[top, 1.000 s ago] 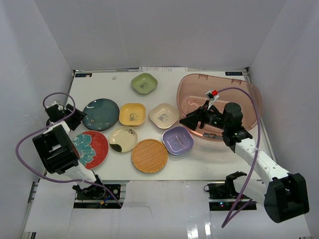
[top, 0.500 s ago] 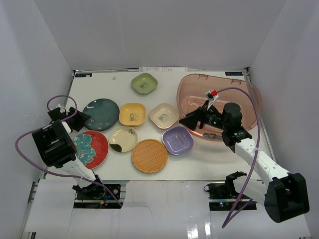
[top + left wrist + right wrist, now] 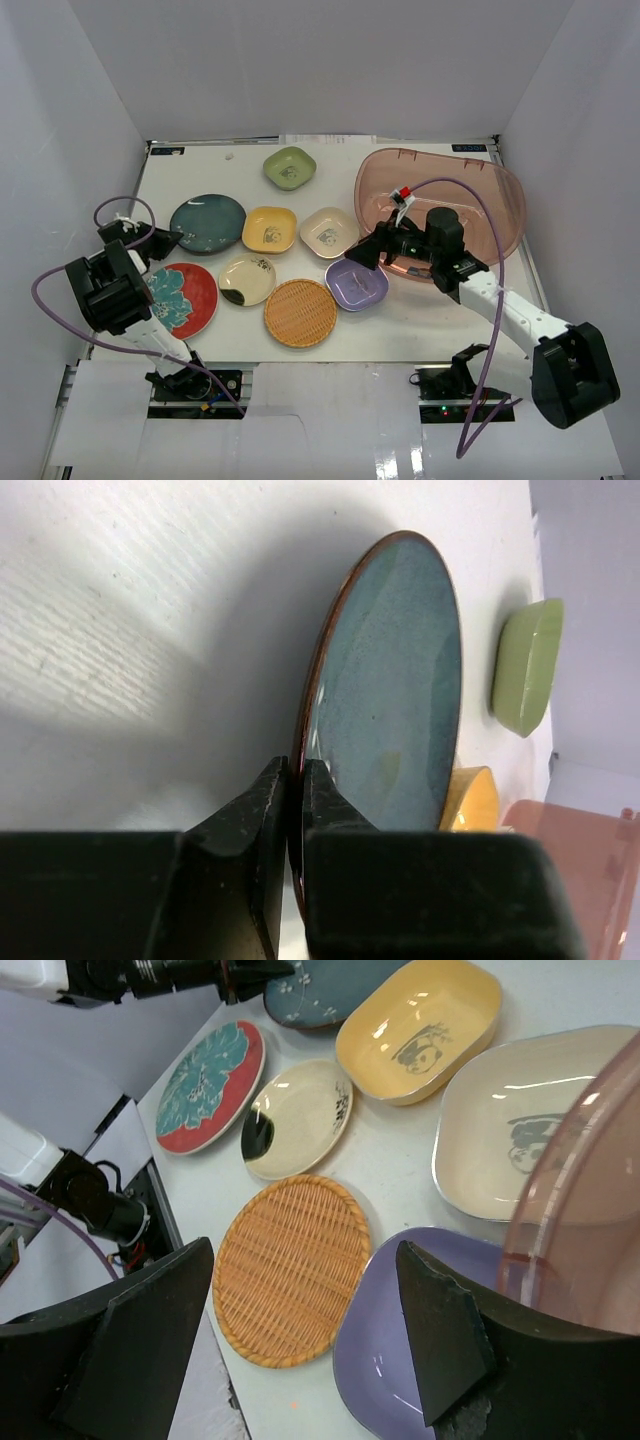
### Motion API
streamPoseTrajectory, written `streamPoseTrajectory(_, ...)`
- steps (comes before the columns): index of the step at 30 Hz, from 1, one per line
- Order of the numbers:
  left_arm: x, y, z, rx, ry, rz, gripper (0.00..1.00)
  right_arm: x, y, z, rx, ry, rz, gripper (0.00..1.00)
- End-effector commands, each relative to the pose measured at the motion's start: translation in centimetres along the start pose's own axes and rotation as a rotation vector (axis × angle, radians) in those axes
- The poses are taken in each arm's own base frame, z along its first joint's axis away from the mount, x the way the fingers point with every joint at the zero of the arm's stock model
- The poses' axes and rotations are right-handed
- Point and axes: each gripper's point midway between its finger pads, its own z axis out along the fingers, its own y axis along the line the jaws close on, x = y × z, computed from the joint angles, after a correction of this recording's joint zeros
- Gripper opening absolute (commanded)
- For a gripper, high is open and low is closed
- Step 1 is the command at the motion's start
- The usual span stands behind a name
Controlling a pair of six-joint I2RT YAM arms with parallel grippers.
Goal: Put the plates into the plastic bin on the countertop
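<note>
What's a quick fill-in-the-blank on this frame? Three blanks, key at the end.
1. The left gripper pinches the rim of the teal plate, which lies between it and the ____ square dish.
2. The right gripper hangs by the lavender dish with jaws ____.
3. ____ plates are outside the plastic bin.
Missing: yellow; open; eight.

Spread fingers (image 3: 445, 1350) hover above the lavender plate (image 3: 375, 1365).
</note>
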Motion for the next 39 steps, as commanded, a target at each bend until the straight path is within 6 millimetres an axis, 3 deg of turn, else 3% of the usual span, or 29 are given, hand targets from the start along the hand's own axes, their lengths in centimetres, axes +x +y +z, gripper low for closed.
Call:
streamPoseTrajectory(1,-3.2,-2.7,-1.8,0.033,-0.148,0.005,0.00,-1.3,1.3,1.6,-0.022,-0.007,-0.041,0.80)
streamPoseTrajectory(5,-5.4,-7.1,-4.9,0.150,-0.275,-0.031,0.00,-1.0,2.4,4.0,-0.045,0.036,-0.029,0.83)
streamPoseTrajectory(6,-6.0,-9.1,-6.2,0.202,-0.304,-0.041,0.00,-1.1,2.5,4.4,-0.040,0.039,-0.027,0.86)
streamPoseTrajectory(7,-6.1,-10.9,-7.2,0.266,-0.315,-0.032,0.00,-2.0,3.0,5.0,-0.047,0.027,-0.027,0.88)
streamPoseTrajectory(8,-5.5,-11.8,-7.9,0.308,-0.318,-0.038,0.00,-1.5,3.1,5.8,-0.052,0.043,-0.015,0.92)
streamPoseTrajectory(9,-5.9,-14.2,-9.7,0.379,-0.352,-0.006,0.00,-1.7,3.2,6.3,-0.049,0.041,-0.006,0.98)
streamPoseTrajectory(10,-5.5,-15.4,-10.2,0.391,-0.339,-0.002,0.00,-2.6,3.7,7.0,-0.062,0.029,0.002,0.98)
streamPoseTrajectory(12,-6.3,-18.2,-12.5,0.431,-0.394,0.048,0.00,-2.2,3.9,8.4,-0.073,0.054,0.018,0.97)
streamPoseTrajectory(13,-5.7,-19.0,-12.7,0.438,-0.385,0.063,0.00,-3.2,4.5,9.0,-0.086,0.041,0.014,0.97)
streamPoseTrajectory(14,-5.5,-19.5,-13.0,0.443,-0.387,0.067,0.00,-2.8,4.3,9.8,-0.086,0.057,0.032,0.96)
streamPoseTrajectory(16,-3.5,-21.2,-13.2,0.490,-0.323,0.078,0.00,-3.5,4.0,10.7,-0.073,0.052,0.046,0.94)
streamPoseTrajectory(20,1.7,-23.3,-13.1,0.560,-0.169,0.099,0.00,-7.4,4.5,11.7,-0.045,-0.005,0.019,0.90)
streamPoseTrajectory(23,5.1,-24.7,-14.5,0.663,-0.061,0.101,0.00,-8.6,3.3,12.2,0.031,-0.026,0.010,0.90)
streamPoseTrajectory(28,9.5,-27.7,-16.6,0.812,0.106,0.144,0.00,-8.0,0.9,12.7,0.119,-0.024,0.034,0.91)
streamPoseTrajectory(32,11.9,-28.8,-17.4,0.895,0.204,0.133,0.00,-7.7,-0.9,11.6,0.210,-0.051,0.051,1.00)
streamPoseTrajectory(35,12.9,-29.4,-17.8,0.920,0.237,0.156,0.00,-7.6,-0.8,10.9,0.216,-0.060,0.052,0.83)
streamPoseTrajectory(37,13.9,-29.5,-17.9,0.930,0.281,0.169,0.00,-7.8,-0.4,10.4,0.204,-0.082,0.064,0.59)
streamPoseTrajectory(39,14.7,-29.5,-17.9,0.936,0.302,0.186,0.00,-8.0,-0.2,9.9,0.199,-0.106,0.086,0.59)
